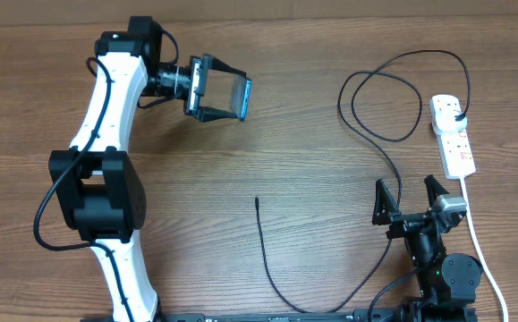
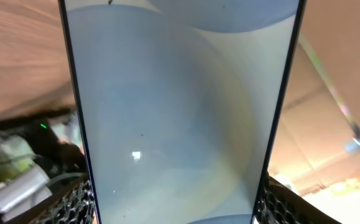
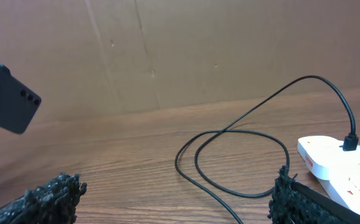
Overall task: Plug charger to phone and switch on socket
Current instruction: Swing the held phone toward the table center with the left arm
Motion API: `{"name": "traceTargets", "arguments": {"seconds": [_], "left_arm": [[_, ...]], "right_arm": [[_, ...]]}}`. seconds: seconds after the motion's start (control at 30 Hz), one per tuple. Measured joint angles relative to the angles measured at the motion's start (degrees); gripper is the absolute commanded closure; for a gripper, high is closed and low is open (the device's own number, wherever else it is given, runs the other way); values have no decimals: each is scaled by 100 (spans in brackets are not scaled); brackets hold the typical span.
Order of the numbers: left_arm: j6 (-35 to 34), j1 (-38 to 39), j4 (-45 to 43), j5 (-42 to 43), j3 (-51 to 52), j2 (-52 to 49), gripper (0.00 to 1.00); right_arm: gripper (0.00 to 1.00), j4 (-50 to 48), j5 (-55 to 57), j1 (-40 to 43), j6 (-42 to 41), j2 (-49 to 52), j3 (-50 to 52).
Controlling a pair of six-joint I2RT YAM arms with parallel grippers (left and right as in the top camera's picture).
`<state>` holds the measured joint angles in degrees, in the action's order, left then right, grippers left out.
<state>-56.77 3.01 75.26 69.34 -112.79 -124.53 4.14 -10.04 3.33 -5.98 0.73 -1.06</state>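
Observation:
My left gripper is shut on the phone and holds it above the table at the back left, its blue screen edge facing right. In the left wrist view the pale blue-grey screen fills the frame between my fingers. The right wrist view shows the phone's dark back. The charger, a thin black cable, has its free tip lying mid-table. It loops and its black plug sits in the white socket strip. My right gripper is open and empty, near the strip.
The strip's thick white cord runs down the right side past my right arm. The black cable curves along the front edge and passes beside my right gripper. Brown cardboard walls stand behind the table.

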Motion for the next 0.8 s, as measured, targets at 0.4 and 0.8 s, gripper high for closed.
{"name": "traceTargets", "arguments": {"seconds": [0.4,0.8], "left_arm": [[7,481,262,-2715,-2,0,96],[15,953,431,-4728,-2,0,96]], "right_arm": [[0,0,0,0,0,0,0],[0,2,-2,0,0,0,0]]}}
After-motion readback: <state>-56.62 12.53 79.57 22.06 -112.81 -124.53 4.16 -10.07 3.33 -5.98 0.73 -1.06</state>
